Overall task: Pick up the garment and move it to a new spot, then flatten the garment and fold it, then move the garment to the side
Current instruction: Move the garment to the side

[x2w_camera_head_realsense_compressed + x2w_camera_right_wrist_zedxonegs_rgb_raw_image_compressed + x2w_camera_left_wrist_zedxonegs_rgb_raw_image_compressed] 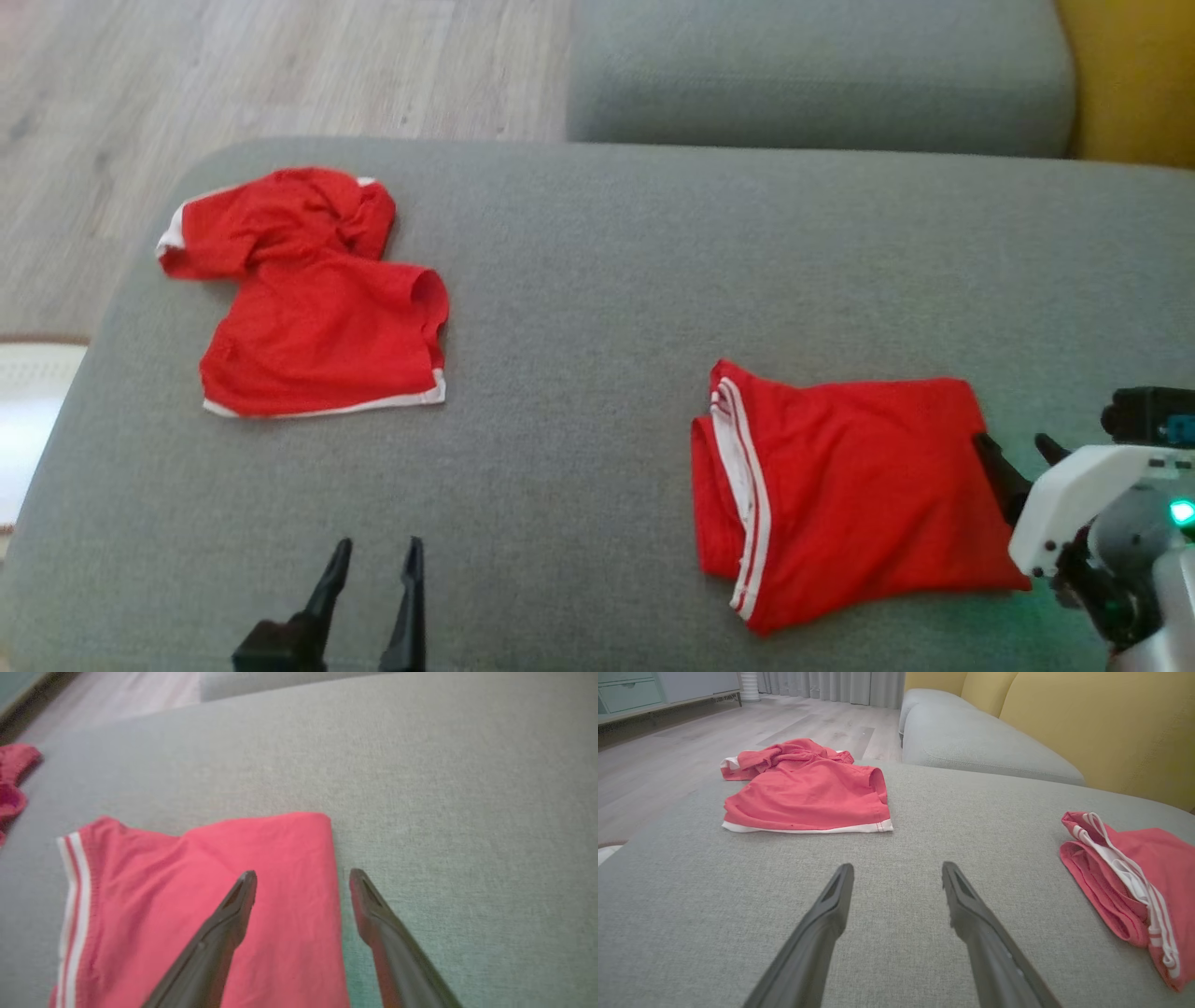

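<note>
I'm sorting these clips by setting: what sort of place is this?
Most likely a home living room. The work surface is a grey upholstered sofa seat with yellow back cushions behind it, and there is a wood-look floor with curtains hanging beyond.

**Around the Grey Seat Cushion**

A wide grey seat cushion [597, 308] is spreading across the middle, its woven fabric showing bare at the centre. Just beyond its far edge, a second grey cushion [822, 75] is lying. A yellow backrest [1130, 75] is rising past the seat cushion's far right corner. A pale wooden floor [280, 65] is stretching away from the seat cushion's far left side. A white object [28, 411] is sitting low beside the seat cushion's left edge, too cut off to identify. Well beyond the seat cushion, across the floor, grey curtains [831, 686] are hanging. A pale green cabinet [630, 693] with drawers is standing off to the far left.
</note>
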Robot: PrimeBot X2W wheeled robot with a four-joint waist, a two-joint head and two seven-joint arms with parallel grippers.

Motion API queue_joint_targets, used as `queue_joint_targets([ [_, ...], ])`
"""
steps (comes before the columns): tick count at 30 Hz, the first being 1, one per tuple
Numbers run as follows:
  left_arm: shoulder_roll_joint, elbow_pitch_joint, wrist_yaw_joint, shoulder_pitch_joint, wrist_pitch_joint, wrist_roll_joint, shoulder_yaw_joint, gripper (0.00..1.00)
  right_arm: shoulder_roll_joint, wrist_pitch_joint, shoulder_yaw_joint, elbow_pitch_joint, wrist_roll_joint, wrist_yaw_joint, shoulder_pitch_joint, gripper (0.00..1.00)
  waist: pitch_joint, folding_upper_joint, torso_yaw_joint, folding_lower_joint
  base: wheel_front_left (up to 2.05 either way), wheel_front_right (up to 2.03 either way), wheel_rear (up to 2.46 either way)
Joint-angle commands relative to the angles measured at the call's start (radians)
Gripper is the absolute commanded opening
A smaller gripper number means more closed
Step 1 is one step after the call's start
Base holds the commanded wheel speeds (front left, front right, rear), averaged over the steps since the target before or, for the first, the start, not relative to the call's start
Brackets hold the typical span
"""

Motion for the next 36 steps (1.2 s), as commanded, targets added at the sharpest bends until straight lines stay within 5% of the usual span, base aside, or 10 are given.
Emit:
queue_joint_targets([
  [1,-0.007,-0.032,0.001,-0.062,-0.012,-0.004,0.018,1.0,-0.026,0.018,0.001,-0.013,-0.023,-0.001,-0.065,1.0,0.025,0.0,0.016,0.0,0.0,0.0,0.0],
  [5,-0.007,-0.032,0.004,-0.092,-0.012,-0.01,0.006,1.0,-0.023,0.055,-0.032,0.072,-0.094,-0.001,-0.123,1.0,0.068,0.0,0.042,0.0,0.0,0.0,0.0],
  [14,-0.007,-0.033,0.015,-0.127,-0.012,-0.017,-0.004,1.0,-0.008,0.118,0.005,0.237,-0.065,-0.001,-0.197,1.0,0.109,0.0,0.079,0.0,0.0,0.0,0.0],
  [15,-0.007,-0.033,0.016,-0.128,-0.012,-0.018,-0.004,1.0,-0.008,0.12,0.012,0.24,-0.046,-0.001,-0.2,0.44,0.11,0.0,0.08,0.0,0.0,0.0,0.0],
  [16,-0.007,-0.034,0.018,-0.128,-0.012,-0.019,-0.003,1.0,-0.009,0.117,0.009,0.243,-0.03,-0.001,-0.203,0.0,0.112,0.0,0.079,0.0,0.0,0.0,0.0],
  [23,-0.007,-0.043,0.026,-0.123,-0.012,-0.024,0.002,1.0,-0.024,0.058,0.017,0.221,-0.001,-0.001,-0.239,0.0,0.122,0.0,0.029,0.0,0.0,0.0,0.0],
  [36,-0.007,-0.066,0.01,-0.181,-0.012,0.001,0.012,1.0,-0.015,-0.101,-0.051,0.246,-0.159,-0.001,-0.376,0.0,0.203,0.0,-0.19,0.0,0.0,0.0,0.0],
])
